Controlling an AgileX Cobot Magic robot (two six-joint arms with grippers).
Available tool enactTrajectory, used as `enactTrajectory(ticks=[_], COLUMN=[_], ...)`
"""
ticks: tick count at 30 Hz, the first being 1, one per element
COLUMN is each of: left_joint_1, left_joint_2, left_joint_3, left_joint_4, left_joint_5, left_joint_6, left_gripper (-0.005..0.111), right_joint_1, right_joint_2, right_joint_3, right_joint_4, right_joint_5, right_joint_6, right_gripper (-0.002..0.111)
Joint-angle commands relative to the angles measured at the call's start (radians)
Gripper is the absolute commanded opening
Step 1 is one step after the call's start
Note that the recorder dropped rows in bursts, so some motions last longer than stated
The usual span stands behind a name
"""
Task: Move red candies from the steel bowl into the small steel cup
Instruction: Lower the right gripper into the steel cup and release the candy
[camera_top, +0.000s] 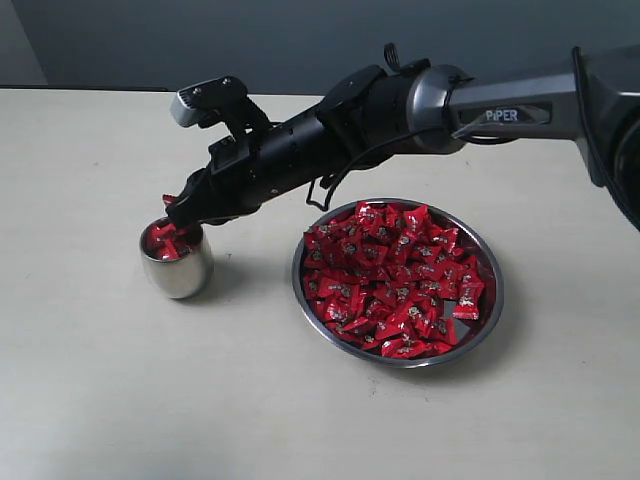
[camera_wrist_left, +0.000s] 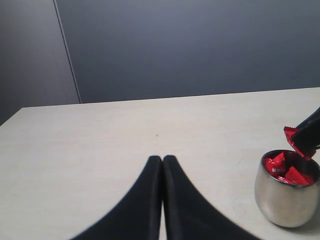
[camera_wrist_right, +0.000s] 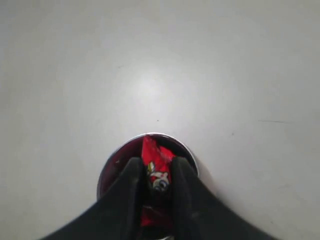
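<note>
Dozens of red candies (camera_top: 398, 282) fill the steel bowl (camera_top: 499, 300) at centre-right of the exterior view. A few more lie in the small steel cup (camera_top: 178, 272) at left centre, standing apart from the bowl. The right claw (camera_top: 182, 220) hangs over the cup's mouth, clenched on a single red candy (camera_wrist_right: 152, 155), and its black arm stretches across the frame just above the bowl. The left claw (camera_wrist_left: 162, 167), fingers pressed together and seemingly empty, sits over bare table (camera_top: 320, 430).
</note>
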Motion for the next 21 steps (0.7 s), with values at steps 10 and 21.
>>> enactTrajectory(ticks=[10, 21], left_joint_1=[0.001, 0.001], left_joint_2=[-0.004, -0.004], left_joint_3=[0.004, 0.004], left_joint_4=[0.001, 0.001], left_joint_5=[-0.006, -0.006], left_joint_6=[-0.001, -0.001], left_gripper=[0.0, 0.0], right_joint_1=[0.031, 0.044], right_joint_2=[0.013, 0.013], right_joint_3=[-0.006, -0.006], right_joint_4=[0.012, 0.005], right_joint_5=[-0.025, -0.087], right_joint_6=[-0.003, -0.003], right_gripper=[-0.001, -0.001])
